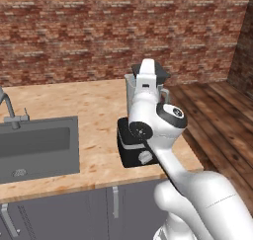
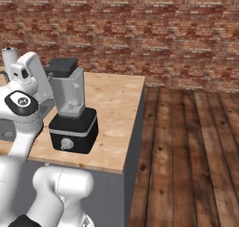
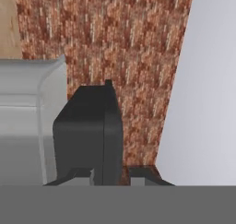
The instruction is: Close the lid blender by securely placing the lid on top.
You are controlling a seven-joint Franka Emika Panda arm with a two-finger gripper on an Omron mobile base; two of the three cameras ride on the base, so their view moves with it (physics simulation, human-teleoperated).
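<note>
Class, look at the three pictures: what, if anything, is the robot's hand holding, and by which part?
The hand holds the dark lid, pinched at its edge, above the blender jar.

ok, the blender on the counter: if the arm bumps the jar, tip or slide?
Blender: the tall clear jar on a narrow black base suggests it is top-heavy and may tip. The lid in the gripper looks thin and rigid, probably light.

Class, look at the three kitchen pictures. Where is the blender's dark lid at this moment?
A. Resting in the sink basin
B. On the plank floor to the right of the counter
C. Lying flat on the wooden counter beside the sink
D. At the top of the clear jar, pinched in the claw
D: the lid sits at the rim of the blender jar, and the hand view shows the claw shut on it.
</note>
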